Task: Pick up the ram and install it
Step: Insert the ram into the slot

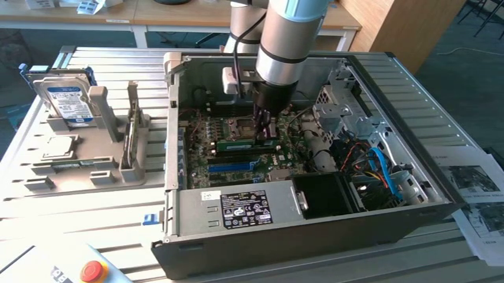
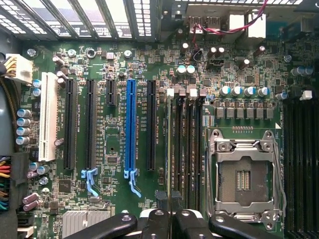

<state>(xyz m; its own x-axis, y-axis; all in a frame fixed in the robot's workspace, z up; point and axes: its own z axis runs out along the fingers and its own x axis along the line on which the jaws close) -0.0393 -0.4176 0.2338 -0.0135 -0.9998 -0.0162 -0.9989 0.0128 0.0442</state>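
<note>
Exterior view: an open computer case [image 1: 315,230] is set on a slatted metal table [image 1: 94,224], with a parts tray [image 1: 79,171] at nine o'clock, papers [image 1: 476,188] at four and wooden desks [image 1: 157,17] at twelve. At centre, the ram [image 1: 236,143] is pinched in the gripper [image 1: 266,134], its jaws narrowed, over the motherboard [image 1: 200,138].

Wrist view: the fingers [image 2: 154,219] are seen over black memory slots [image 2: 187,149], flanked by a blue slot [image 2: 130,129] and an empty processor socket [image 2: 244,174].

Silver arm [image 1: 281,53], light-blue joint cap [image 1: 304,7], black fingers [image 2: 192,226]
</note>
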